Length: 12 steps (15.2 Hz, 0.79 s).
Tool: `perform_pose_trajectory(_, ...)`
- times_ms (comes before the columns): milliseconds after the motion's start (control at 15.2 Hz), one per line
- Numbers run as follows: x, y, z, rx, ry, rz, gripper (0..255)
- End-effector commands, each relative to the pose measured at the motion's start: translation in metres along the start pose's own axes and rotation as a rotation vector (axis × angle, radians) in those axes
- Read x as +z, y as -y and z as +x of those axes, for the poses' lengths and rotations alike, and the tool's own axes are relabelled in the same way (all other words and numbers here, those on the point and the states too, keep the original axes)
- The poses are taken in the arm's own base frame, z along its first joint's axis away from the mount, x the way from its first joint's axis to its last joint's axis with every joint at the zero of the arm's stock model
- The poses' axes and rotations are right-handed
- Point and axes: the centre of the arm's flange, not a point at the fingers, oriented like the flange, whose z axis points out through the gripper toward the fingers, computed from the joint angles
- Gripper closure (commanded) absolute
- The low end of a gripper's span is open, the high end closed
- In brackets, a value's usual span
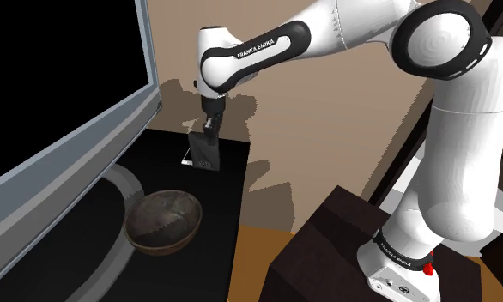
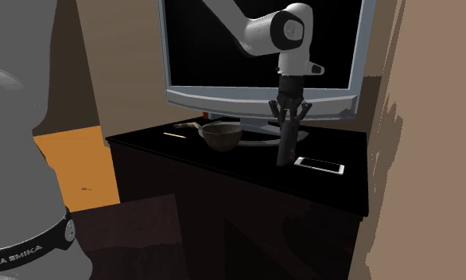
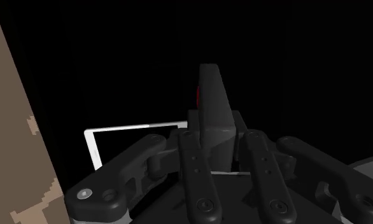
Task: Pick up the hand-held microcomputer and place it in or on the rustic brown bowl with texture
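The hand-held microcomputer [image 1: 205,151] [image 2: 286,148] [image 3: 214,108] is a dark grey slab with a red spot on its side. It hangs upright, clasped at its upper end by my black gripper [image 1: 209,125] [image 2: 290,118] [image 3: 222,156]. Its lower end is close over the black table top [image 1: 228,184] [image 2: 223,159]; whether it touches I cannot tell. The brown textured bowl [image 1: 164,221] [image 2: 221,135] stands upright and empty on the same table, nearer the shoulder camera than the gripper, beside the monitor's foot.
A flat white-edged phone [image 2: 320,165] [image 1: 187,159] [image 3: 118,131] lies on the table just beyond the held device. A large grey monitor [image 1: 65,111] [image 2: 259,56] on a curved foot [image 1: 117,202] [image 2: 263,140] lines one side. A thin yellow stick [image 2: 173,135] lies past the bowl.
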Motion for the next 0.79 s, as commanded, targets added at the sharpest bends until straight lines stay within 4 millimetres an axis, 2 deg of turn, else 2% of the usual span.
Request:
perform_pose_trajectory(0,-0.01,0.0,0.0,0.0,0.0,0.0,255)
perform_pose_trajectory(726,-0.068,0.001,-0.001,0.0,0.0,0.0,255)
